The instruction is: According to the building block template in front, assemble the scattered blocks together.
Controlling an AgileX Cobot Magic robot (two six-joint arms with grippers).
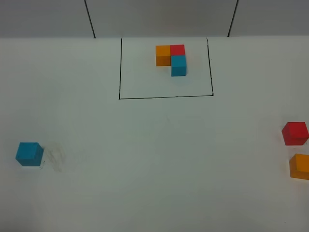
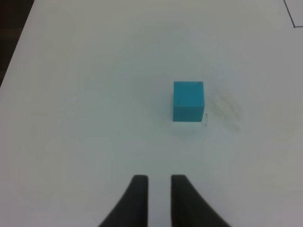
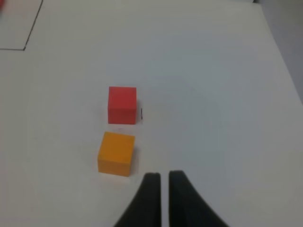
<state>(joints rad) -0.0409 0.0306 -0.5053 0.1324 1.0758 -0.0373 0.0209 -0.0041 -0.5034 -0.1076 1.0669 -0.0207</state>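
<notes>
A plain white table (image 1: 154, 183) fills almost the whole high view, meeting a pale grey wall (image 1: 159, 17) at the far side, which is split by two dark, slanted seams. Far on the left of the table, near the front, sits the cyan-blue cube (image 1: 29, 153), alone, with faint grey scuff marks (image 1: 55, 158) on the surface just beside it. The left pincer (image 2: 159, 180) hangs low over the table with its dark fingers pointed toward this cube but stopping well short of it. The fingers are drawn close, with only a narrow strip of table showing between them, and they pinch nothing. At the far middle, a thin black rectangle (image 1: 165, 96) is drawn on the table. Inside it, near its far edge, the building block template (image 1: 171, 59) stands as an L: orange and red side by side and touching, with cyan-blue set against the front of the red. At the right edge of the table the red cube (image 1: 295, 133) lies farther back and the orange cube (image 1: 300, 166) nearer the front. They are close together but apart, and the orange one is partly cut off by the frame. The right pincer (image 3: 164, 175) hovers near the orange cube, off to one side of it and not touching. Its fingers are pressed almost together with a thin slit between them, gripping nothing.
</notes>
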